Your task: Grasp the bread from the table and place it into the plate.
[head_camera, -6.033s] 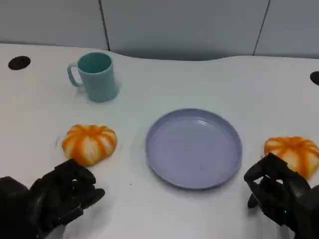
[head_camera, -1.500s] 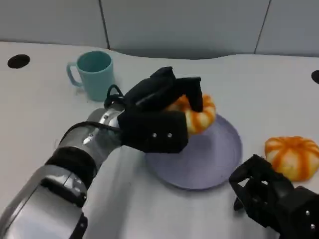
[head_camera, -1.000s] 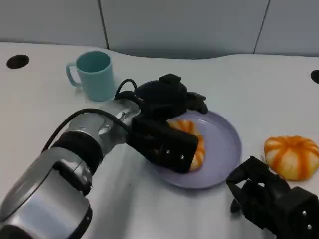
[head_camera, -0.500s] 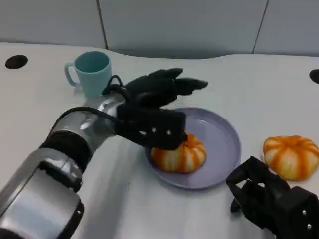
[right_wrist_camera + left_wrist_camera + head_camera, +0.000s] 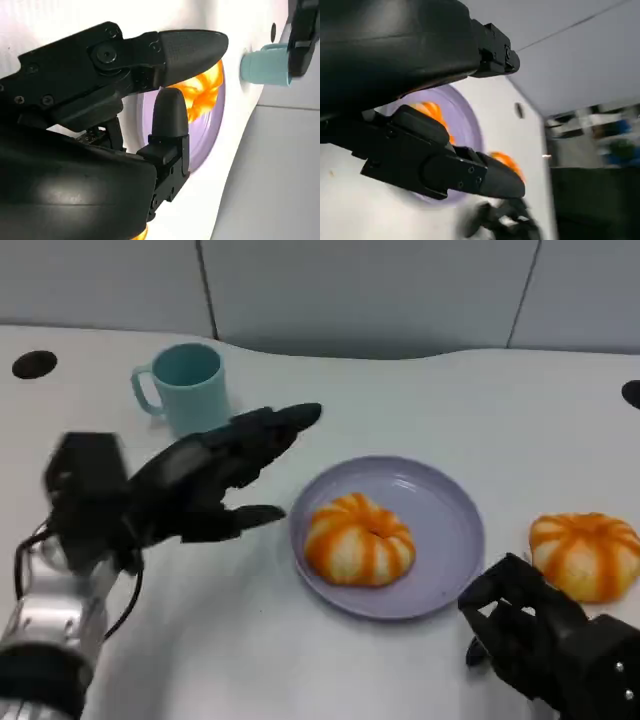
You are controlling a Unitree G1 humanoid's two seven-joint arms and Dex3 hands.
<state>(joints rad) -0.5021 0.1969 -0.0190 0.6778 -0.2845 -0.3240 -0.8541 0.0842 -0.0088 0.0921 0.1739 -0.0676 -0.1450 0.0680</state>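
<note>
Bread (image 5: 358,540) sits in the plate (image 5: 450,500), a bit left of centre, w/ nothing touching it. Left hand (image 5: 205,480) hangs above the white surface (image 5: 400,400) just left of the plate, fingers (image 5: 275,426) released and spread, holding nothing. Right hand (image 5: 545,640) is low at the near right corner, fingers closed and empty, w/ a second bread (image 5: 588,552) on the surface right beside it. Teal mug (image 5: 188,390) stands upright at the far left, well apart from the plate.
</note>
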